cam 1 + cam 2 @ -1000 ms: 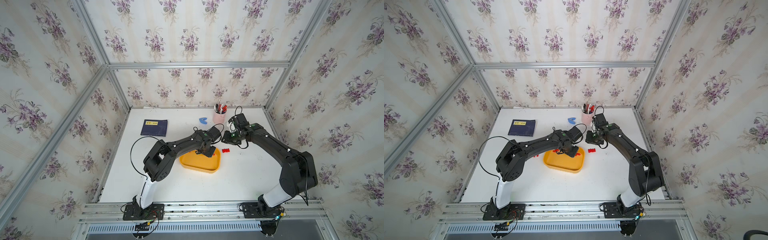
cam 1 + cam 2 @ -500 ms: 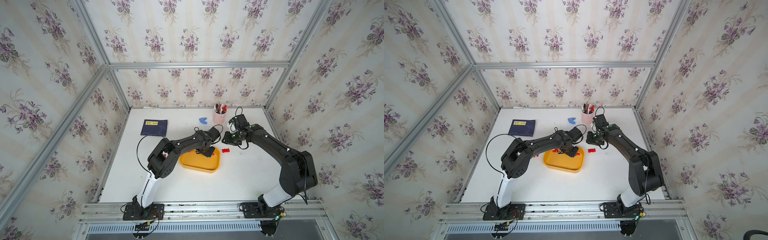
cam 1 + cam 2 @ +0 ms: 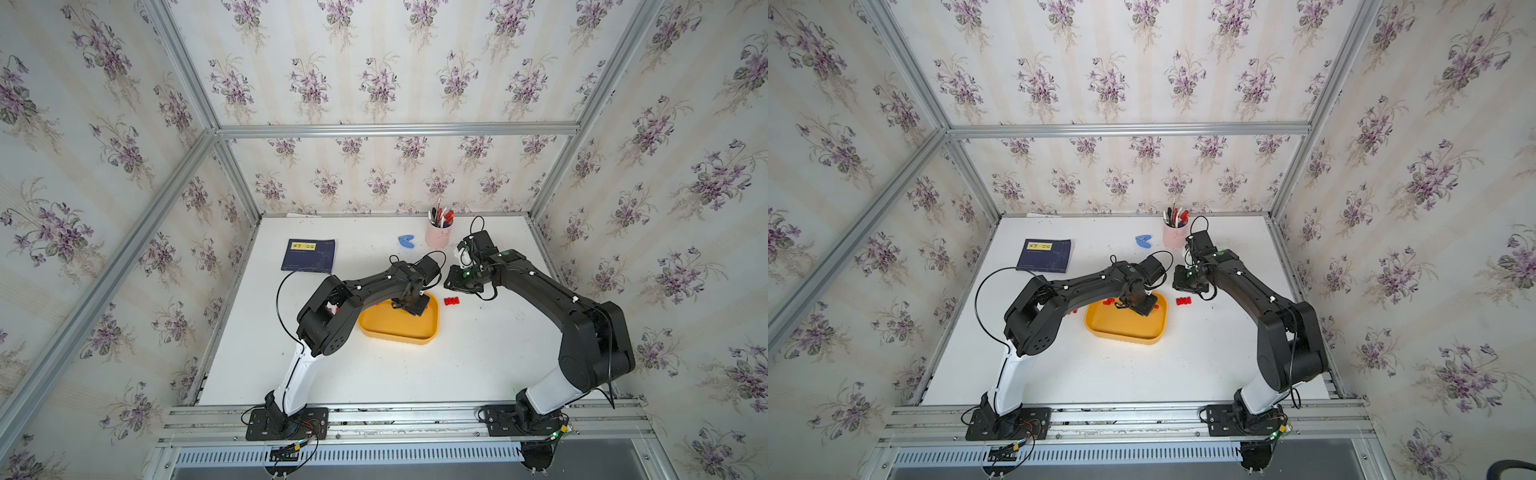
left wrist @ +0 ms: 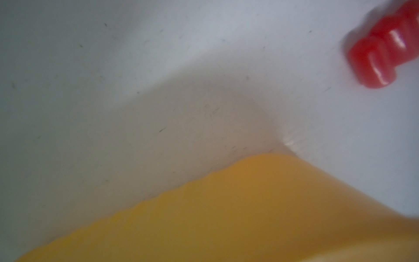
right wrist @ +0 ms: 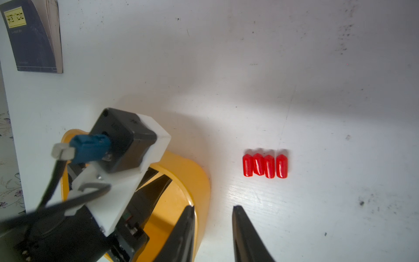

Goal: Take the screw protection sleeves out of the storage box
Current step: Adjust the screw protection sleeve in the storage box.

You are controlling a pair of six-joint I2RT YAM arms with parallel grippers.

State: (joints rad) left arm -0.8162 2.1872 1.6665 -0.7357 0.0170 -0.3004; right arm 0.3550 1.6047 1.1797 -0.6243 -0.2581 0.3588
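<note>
Four screw protection sleeves lie side by side on the table just beside the yellow storage box, near the right gripper, whose jaws stand parted and empty, while the left gripper reaches into the box, seemingly at its far edge, jaws hidden so their state cannot be told.

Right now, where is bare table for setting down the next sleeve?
Bare white tabletop lies between the near rim of the yellow-orange plastic tray and the front rail, and right of the row of four small red plastic sleeves. Crowded at the tray's far rim.
</note>
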